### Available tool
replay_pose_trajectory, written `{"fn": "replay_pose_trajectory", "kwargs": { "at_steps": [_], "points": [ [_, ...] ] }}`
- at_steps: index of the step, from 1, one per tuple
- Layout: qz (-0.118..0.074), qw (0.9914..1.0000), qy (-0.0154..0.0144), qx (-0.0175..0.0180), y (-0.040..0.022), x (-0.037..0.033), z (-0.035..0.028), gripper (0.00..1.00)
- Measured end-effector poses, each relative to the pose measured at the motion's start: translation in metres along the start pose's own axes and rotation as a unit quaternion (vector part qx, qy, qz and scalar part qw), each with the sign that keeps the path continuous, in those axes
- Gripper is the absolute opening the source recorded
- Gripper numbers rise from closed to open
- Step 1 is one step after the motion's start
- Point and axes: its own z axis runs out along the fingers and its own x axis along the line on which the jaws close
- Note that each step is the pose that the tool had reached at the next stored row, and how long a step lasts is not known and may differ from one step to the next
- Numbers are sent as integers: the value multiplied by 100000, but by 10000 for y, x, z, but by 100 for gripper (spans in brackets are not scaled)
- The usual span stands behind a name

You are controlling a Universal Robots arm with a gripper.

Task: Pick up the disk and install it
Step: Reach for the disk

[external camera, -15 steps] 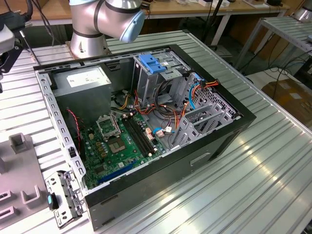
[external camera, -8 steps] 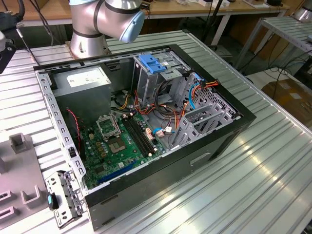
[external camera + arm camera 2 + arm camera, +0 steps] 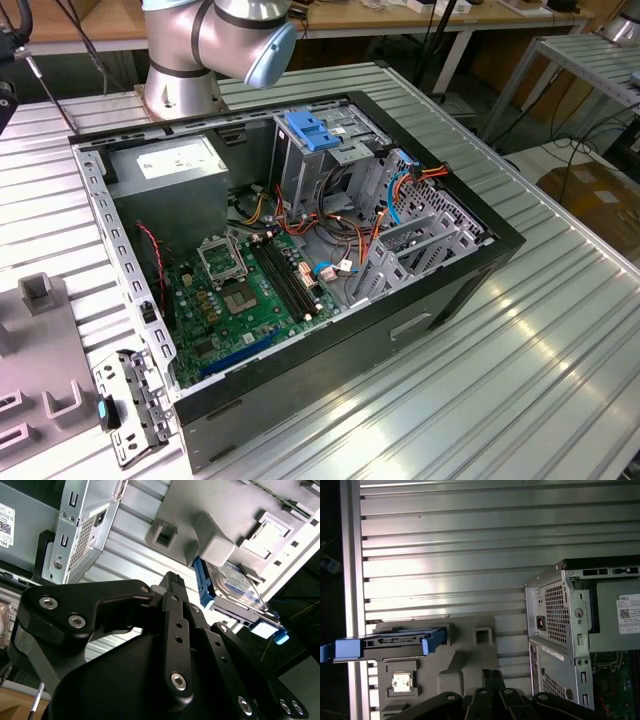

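Note:
The disk [image 3: 390,642] stands on edge in a grey holder [image 3: 445,665] on the slatted table, and its blue frame faces the camera. In the second wrist view the disk [image 3: 231,582] shows its white-and-blue label and blue frame, tucked under a grey block of the holder [image 3: 220,540]. My gripper [image 3: 491,674] is above the holder and apart from the disk, shut with nothing between its fingers. Its black linkage and fingertip end [image 3: 172,577] sit short of the disk. The open computer case [image 3: 300,230] lies on the table beside the holder.
Inside the case sit a grey power supply box [image 3: 170,165], a drive cage with a blue latch [image 3: 310,135], the motherboard [image 3: 240,290] and loose cables. A metal bracket [image 3: 125,405] lies by the case's near corner. The arm's base [image 3: 180,60] stands behind the case.

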Motion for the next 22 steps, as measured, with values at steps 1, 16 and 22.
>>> {"fn": "replay_pose_trajectory", "kwargs": {
  "at_steps": [1,16,22],
  "points": [
    [1,100000,1,-1,-1,12,0,11],
    [28,100000,-1,-2,5,413,7,11],
    [26,100000,16,-3,92,657,58,11]
  ]
}}
